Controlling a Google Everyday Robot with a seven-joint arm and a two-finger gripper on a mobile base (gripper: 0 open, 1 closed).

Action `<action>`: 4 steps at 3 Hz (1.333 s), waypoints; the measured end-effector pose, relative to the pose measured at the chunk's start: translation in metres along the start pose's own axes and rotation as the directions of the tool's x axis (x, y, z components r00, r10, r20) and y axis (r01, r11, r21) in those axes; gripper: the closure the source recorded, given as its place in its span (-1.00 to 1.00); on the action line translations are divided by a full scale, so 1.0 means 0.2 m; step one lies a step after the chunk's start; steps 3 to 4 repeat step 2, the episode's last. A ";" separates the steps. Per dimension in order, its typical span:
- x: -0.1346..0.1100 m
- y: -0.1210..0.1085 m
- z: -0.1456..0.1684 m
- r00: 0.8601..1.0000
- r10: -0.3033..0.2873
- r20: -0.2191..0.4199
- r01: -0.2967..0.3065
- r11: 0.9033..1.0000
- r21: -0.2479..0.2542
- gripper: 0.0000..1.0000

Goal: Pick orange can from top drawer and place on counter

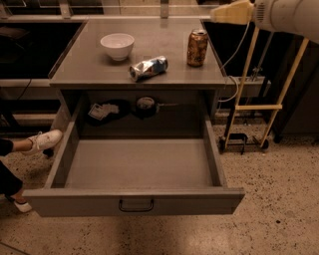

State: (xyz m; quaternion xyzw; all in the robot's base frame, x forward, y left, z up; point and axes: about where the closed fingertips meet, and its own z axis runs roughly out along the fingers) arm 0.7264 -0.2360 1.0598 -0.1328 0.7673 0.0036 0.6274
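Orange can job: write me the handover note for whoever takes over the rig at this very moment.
Gripper: at the upper right of the camera view, above and to the right of the orange can, apart from it and holding nothing.
Orange can: upright on the counter, near its right edge, beside a crushed can and a white bowl.
Top drawer: pulled fully open, no can in it.
Done: the can is out of the drawer and on the counter.
Left: seemingly nothing for the can; the drawer stands open.
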 end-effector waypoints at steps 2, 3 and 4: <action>0.05 -0.07 -0.40 0.998 0.031 0.055 -0.036 0.995 0.095 -1.00; 0.05 -0.07 -0.40 0.998 0.031 0.055 -0.036 0.995 0.095 -1.00; 0.05 -0.07 -0.40 0.998 0.031 0.055 -0.036 0.995 0.095 -1.00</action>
